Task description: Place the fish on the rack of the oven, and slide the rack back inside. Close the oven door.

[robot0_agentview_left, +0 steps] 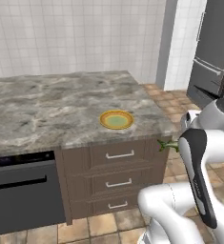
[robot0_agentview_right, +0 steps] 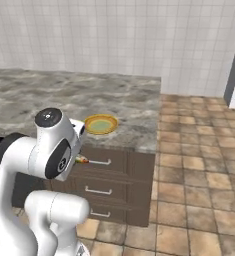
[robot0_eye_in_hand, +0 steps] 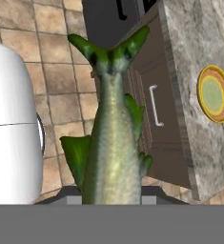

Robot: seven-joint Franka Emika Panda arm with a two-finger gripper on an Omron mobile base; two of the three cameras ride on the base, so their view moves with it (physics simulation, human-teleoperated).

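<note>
1. Nearest the hand camera, the fish point(robot0_eye_in_hand: 111, 143) rises from the 6 o'clock edge of the hand view, its forked tail towards 12 o'clock. The tool sits under it at the bottom edge; only small dark bits of the fingers point(robot0_eye_in_hand: 151, 190) flank the body, so I judge the tool clamped on the fish, with little of the jaws themselves showing.
2. In the left base view a green sliver of the fish point(robot0_agentview_left: 169, 144) pokes out at about 9 o'clock from the arm's forearm, in front of the drawers. The right base view shows a similar tip point(robot0_agentview_right: 82, 160) at 3 o'clock of the arm's wrist.
3. Just beyond it stand the brown drawers point(robot0_agentview_left: 114, 177), and above them the marble table point(robot0_agentview_left: 46, 109) carrying the orange-rimmed plate point(robot0_agentview_left: 116, 119), which is bare.
4. Progress: the fish is lifted and held in the air off the table, so the pick looks done. Carrying it to the oven, laying it on the rack, sliding the rack in and shutting the oven door are all left.
5. Hard to make out: the fish's head is cut off by the bottom of the hand view. A dark appliance point(robot0_agentview_left: 23, 195) sits at 8 o'clock under the table; I cannot tell what it is.
</note>
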